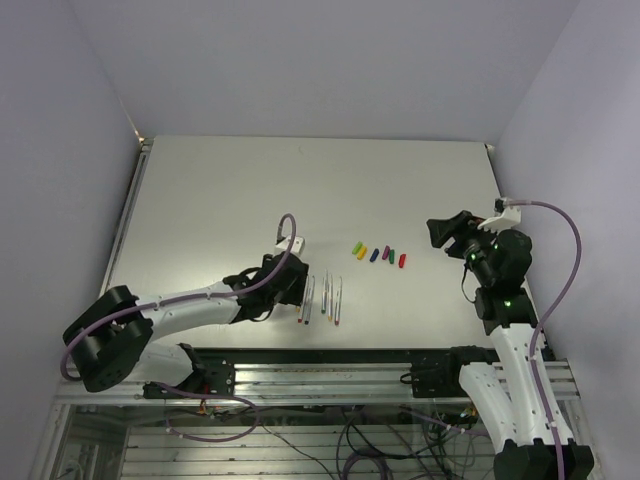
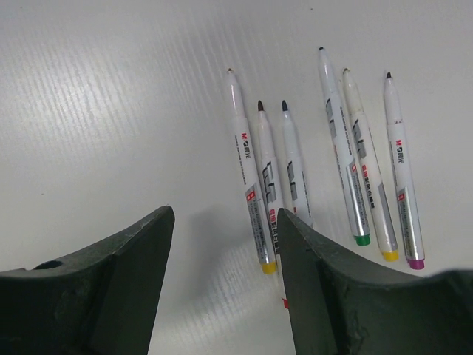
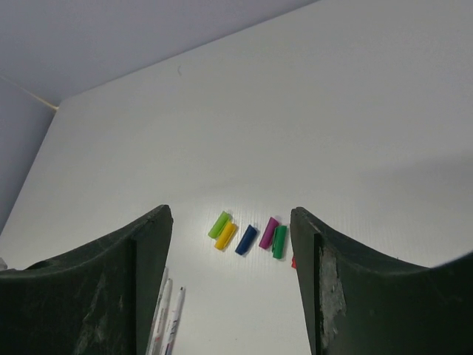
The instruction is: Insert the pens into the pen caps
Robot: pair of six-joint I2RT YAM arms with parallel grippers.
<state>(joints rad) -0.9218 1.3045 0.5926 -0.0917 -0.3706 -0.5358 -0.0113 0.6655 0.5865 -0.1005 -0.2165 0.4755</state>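
- Claw (image 2: 225,222) at the bottom of the frame, two dark fingers (image 2: 126,281) spread wide, bare white tabletop (image 2: 111,111) and two pen ends in the gap.
- Six slim white pens (image 2: 295,170) lie uncapped, tips pointing away from the claw, in two groups of three.
- Group by the claw: one yellow-ended, one red-ended and partly behind a finger, the third's end hidden by that finger.
- Other group: ends green, yellow, purple; nearly parallel, close together.

A robot lab cell: plain walls (image 1: 60,120) around a white bench (image 1: 220,200), aluminium frame (image 1: 320,378) and loose cables (image 1: 370,445) below it.
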